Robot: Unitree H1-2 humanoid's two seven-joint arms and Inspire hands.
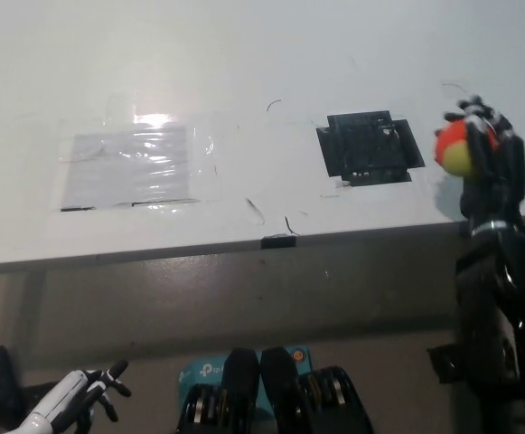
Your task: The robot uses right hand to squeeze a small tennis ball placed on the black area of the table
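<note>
We see the black right hand (pixel 486 167) closed around the tennis ball (pixel 454 149) near the table's (pixel 262 54) right edge, apparently mid-squeeze, with lowering it onto the black area (pixel 370 147) next, while the white left hand (pixel 77 398) rests low, fingers apart.

- The surface (pixel 244 54) fills the upper part of the head view, its front edge running across the middle.
- A taped patch (pixel 370 147) lies on the surface right of centre, near the front edge.
- A plastic sheet (pixel 135 167) lies flat on the surface, well to the left of the patch.
- The right hand (pixel 486 158) is above the surface's right end, just right of the patch, wrapped around the ball (pixel 454 147).
- The ball sits on the hand's left side, apart from the patch.
- The left hand (pixel 77 396) rests low at the bottom left, below the surface's front edge.
- A box (pixel 203 371) lies on the floor at bottom centre.
</note>
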